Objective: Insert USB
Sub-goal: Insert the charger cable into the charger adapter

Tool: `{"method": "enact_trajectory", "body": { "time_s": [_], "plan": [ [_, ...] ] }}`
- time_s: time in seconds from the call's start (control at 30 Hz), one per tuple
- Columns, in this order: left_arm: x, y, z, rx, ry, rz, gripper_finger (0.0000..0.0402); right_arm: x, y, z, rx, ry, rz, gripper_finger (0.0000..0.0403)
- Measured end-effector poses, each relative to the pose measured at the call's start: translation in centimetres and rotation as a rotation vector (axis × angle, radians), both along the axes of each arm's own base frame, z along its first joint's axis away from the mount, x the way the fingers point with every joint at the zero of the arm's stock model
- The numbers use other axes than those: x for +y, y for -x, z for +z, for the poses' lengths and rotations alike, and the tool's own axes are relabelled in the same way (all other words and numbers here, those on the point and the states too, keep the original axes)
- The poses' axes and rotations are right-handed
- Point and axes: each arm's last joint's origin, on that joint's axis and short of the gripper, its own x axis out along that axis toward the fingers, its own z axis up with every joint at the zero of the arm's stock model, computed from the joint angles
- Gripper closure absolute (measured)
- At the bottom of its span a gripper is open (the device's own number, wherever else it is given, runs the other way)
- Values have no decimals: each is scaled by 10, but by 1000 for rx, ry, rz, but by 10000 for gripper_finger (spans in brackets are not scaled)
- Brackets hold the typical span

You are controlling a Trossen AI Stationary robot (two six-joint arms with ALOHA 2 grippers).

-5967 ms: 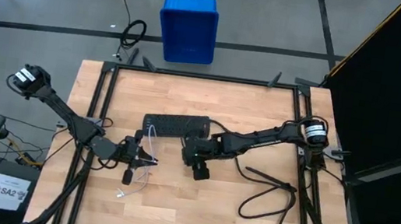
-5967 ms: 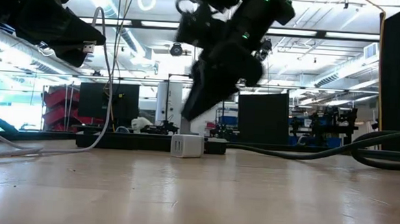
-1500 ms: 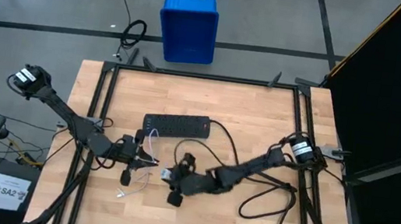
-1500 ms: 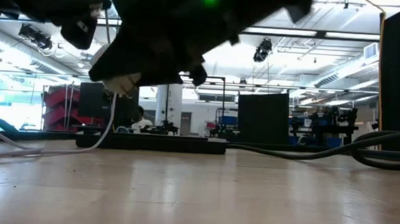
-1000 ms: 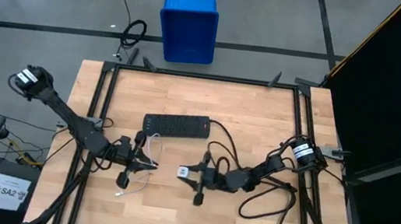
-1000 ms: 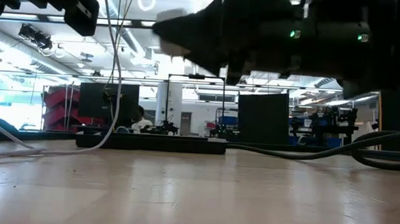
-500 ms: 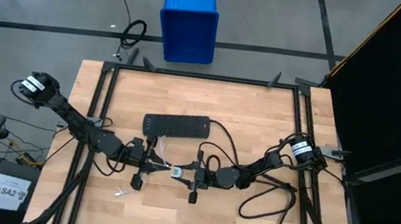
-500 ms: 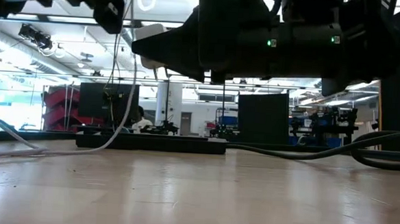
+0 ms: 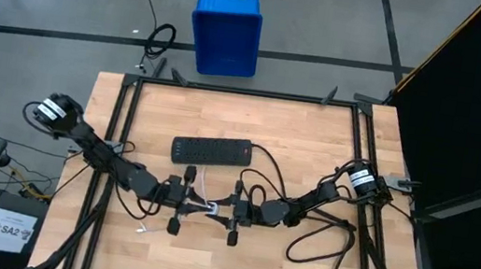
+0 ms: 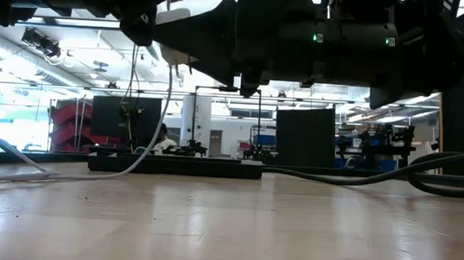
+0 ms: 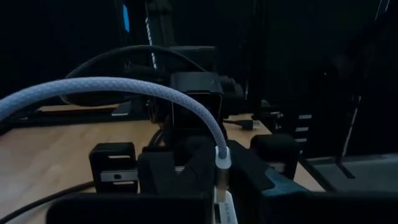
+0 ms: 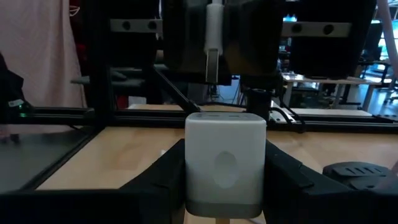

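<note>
Plug and adapter nose to nose, just in front of the power strip (image 9: 211, 151)

A slight tilt could jam the USB (image 11: 221, 163) plug against the adapter (image 12: 226, 163) face (judging by alignment). Left gripper (image 9: 185, 204) is clenched on the plug; right gripper (image 9: 228, 211) grips the adapter, jaws part-spread.

Even daylight from above, arms backlit to silhouettes low down, left wrist view dim
</note>
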Motion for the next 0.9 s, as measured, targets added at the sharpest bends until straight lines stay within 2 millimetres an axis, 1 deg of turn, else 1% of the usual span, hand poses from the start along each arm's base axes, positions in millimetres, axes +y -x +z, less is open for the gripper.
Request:
{"method": "enact_trajectory", "body": {
  "time_s": [0.37, 0.9],
  "plan": [
    [0, 0, -1, 6, -4, 1, 392, 0, 0, 2, -24, -38, 9, 284],
    [1, 0, -4, 30, -17, 29, 392, 1, 0, 3, -32, -36, 49, 285]
  ]
}}
